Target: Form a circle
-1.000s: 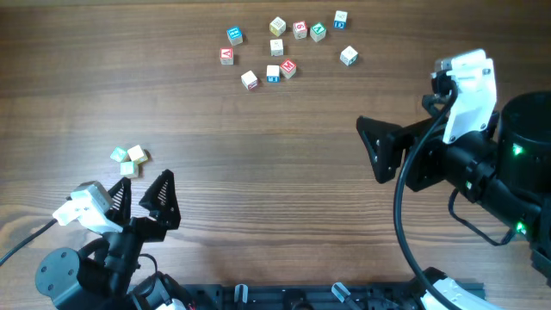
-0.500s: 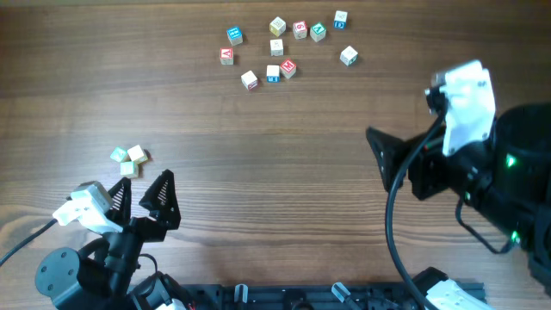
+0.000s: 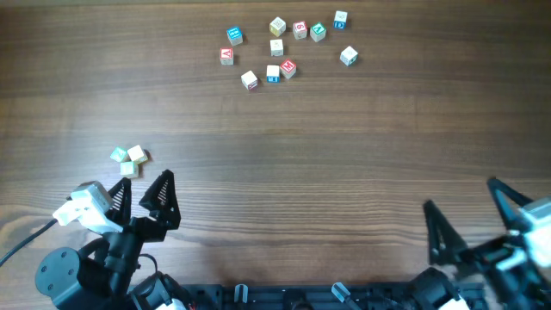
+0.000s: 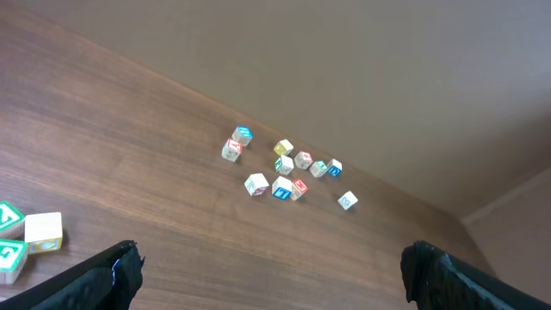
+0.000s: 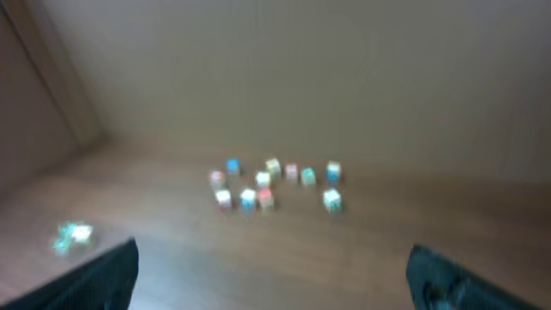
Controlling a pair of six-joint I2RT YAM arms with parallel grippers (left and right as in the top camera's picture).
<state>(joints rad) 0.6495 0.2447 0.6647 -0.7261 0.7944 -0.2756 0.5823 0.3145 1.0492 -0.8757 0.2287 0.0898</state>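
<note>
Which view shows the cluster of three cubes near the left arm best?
Overhead: all three cubes of the cluster show whole and sharp. The left wrist view cuts it at the frame edge; the right wrist view shows only a blur.

I see dark brown table: wood grain, smooth, faint sheen. At 9 o'clock, three small pale cubes: bare matt wood, two with green lettered faces, one with a yellow one. My left gripper: matt black plastic.

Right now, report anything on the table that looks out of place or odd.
A cluster of three letter cubes sits bunched on the left of the table, apart from the scatter of letter cubes at the far edge. Neither group forms a circle. Nothing looks spilled or damaged.
</note>
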